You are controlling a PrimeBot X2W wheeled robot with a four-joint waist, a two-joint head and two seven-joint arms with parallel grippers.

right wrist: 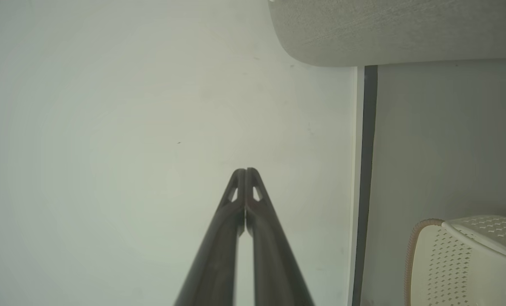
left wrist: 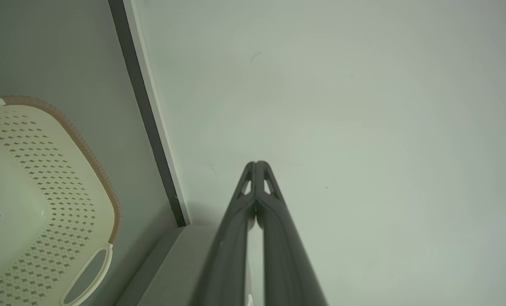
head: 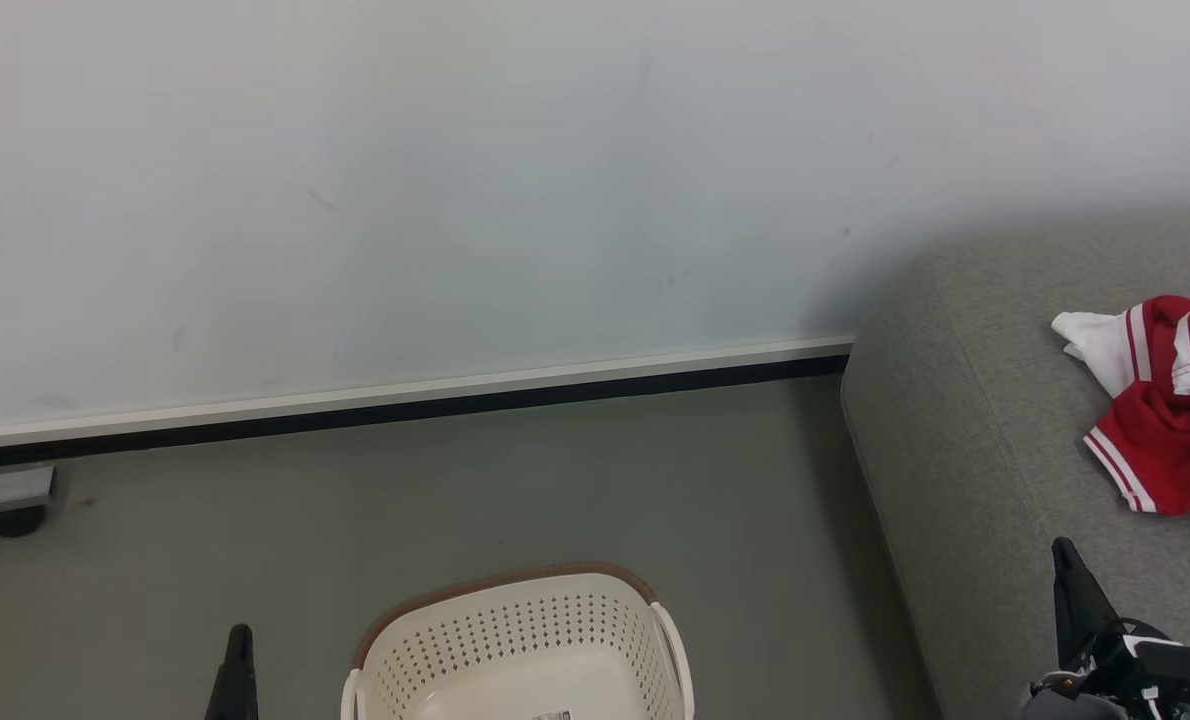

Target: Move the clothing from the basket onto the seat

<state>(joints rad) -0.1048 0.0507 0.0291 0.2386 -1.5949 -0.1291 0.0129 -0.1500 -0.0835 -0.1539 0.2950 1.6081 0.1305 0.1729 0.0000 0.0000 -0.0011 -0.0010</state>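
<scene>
Head view: the red-and-white garment lies crumpled on the seat, toward its right side and cut off by the frame edge, so the clothing in sight is on the upholstery and not in the basket. It looks like a light, limp knit top with striped cuffs. I judge that it would sag and trail from any pinch, that it is neither slippery nor fragile, and that it weighs next to nothing. The best hold would be a raised fold in the bunched red body, where two thin fingers can trap several layers. A flat cuff edge could slide out. The basket stands on the floor left of the seat and apart from it. The part of its inside that shows is bare down to the sticker, but its near half is out of frame, so I cannot tell whether anything remains there. The left hand hangs just left of the basket. The right hand is over the seat's near edge, close to the garment but not touching it. The wrist views show each hand's fingers pressed together at the tips, holding nothing and aimed at the pale wall.
</scene>
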